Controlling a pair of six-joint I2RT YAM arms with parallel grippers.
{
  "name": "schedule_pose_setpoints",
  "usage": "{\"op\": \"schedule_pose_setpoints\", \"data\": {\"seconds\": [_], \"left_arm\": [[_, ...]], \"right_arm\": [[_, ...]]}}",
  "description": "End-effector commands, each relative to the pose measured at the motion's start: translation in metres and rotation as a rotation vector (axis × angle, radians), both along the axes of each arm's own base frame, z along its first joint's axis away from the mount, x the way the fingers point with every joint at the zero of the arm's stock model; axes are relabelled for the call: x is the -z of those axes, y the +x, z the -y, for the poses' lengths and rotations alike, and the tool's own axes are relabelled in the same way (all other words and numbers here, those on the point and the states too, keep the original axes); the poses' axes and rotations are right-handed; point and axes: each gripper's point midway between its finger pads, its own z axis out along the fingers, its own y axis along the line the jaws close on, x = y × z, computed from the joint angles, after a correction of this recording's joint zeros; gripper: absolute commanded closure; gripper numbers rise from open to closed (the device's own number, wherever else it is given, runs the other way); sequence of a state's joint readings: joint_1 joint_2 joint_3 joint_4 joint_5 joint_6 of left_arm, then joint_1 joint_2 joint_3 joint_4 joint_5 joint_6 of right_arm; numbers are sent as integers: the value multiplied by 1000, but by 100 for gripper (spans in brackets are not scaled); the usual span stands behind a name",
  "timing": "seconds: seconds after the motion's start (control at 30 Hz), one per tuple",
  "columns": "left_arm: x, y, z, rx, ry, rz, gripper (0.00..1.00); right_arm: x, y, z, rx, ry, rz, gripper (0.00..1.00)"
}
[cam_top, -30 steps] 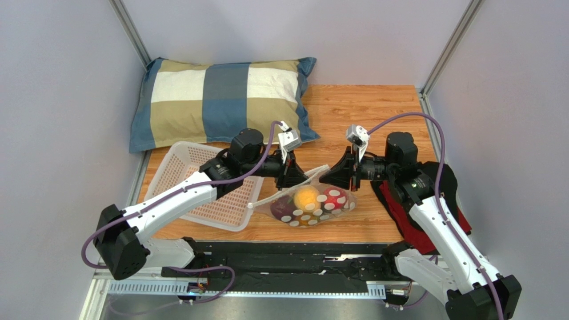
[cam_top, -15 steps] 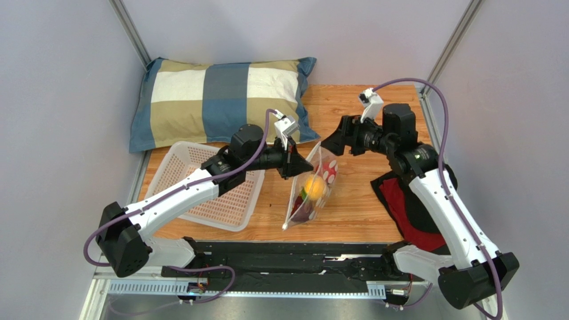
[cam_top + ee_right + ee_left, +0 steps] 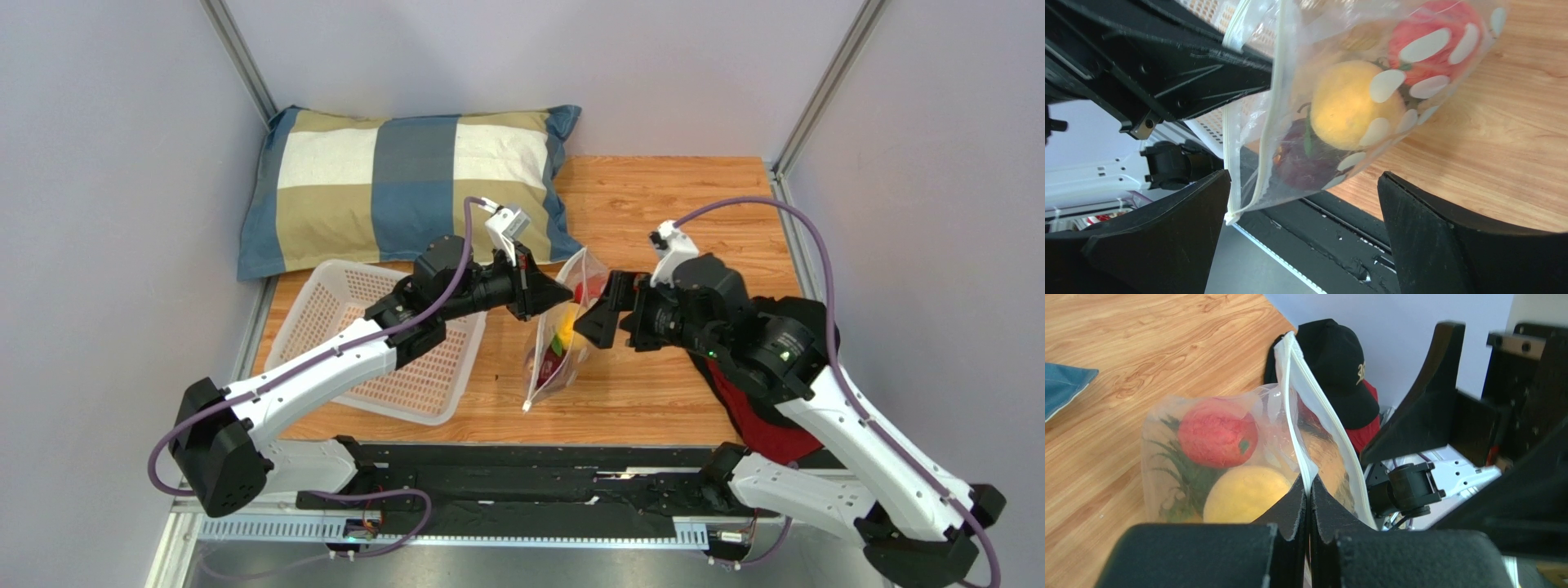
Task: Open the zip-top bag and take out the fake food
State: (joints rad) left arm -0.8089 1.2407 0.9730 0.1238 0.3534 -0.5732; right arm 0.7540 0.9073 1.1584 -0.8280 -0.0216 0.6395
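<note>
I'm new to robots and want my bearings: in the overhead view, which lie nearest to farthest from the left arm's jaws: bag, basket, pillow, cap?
1. zip-top bag: pinched by one lip in the left jaws, hanging from them.
2. white basket, to their left, and checked pillow, behind them: too close to call.
3. black-and-red cap: farthest, far right.

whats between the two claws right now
The zip-top bag of fake food, pinched by the left claw, with the right claw open; top view shows it.
</note>
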Motion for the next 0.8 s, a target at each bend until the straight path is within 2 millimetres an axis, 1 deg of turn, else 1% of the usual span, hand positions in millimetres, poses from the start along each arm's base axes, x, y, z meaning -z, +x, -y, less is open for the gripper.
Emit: {"op": "schedule_pose_setpoints", "data": {"seconds": [0.0,0.07,0.1,0.13,0.17,0.2,0.23,0.27,0.3,0.33,0.37,0.4,0.43,0.5,0.53,0.57,0.63,0.67,0.7,0.77], "left_arm": [[-29,7,5,-12,-88,35,100],[-30,5,4,-12,-93,35,100],[-29,5,4,-14,-92,34,100],[-27,5,2,-18,-87,33,100],[-29,5,0,-26,-90,38,100],[-28,4,-1,-28,-84,40,100],[-28,4,-2,-31,-80,43,100],[-29,4,-4,-38,-74,48,100],[-27,5,-5,-42,-62,52,100],[-29,6,-5,-47,-61,58,100],[-27,8,-5,-52,-57,56,100],[-25,9,-3,-52,-48,44,100],[-30,12,-1,-52,-48,43,100],[-18,14,7,-29,-12,9,100],[-20,16,10,-28,-10,6,100],[-11,19,13,-29,3,-18,100],[-4,22,17,-25,12,-33,100],[3,22,19,-16,25,-46,100],[9,21,18,-14,49,-54,100],[16,20,13,-15,94,-33,100]], "right_arm": [[8,16,-14,110,-36,15,7],[19,22,-19,118,-55,0,12],[25,26,-23,124,-65,-6,18],[27,30,-22,139,-75,-1,21],[29,32,-22,148,-83,1,26],[33,32,-19,146,-108,-5,45],[36,34,-12,169,-138,0,63],[38,34,-5,195,-162,1,84],[44,32,6,218,-204,-6,100],[39,35,20,256,-216,27,100],[35,35,28,276,-224,45,100],[26,35,44,323,-254,71,100],[17,31,55,334,-265,98,100],[12,24,71,338,-317,108,100],[13,22,75,324,-351,108,100],[15,19,77,310,-370,100,100],[28,12,72,256,-387,62,100],[33,13,66,234,-389,52,100],[37,13,56,205,-368,39,100],[52,15,42,160,-382,3,100]]}}
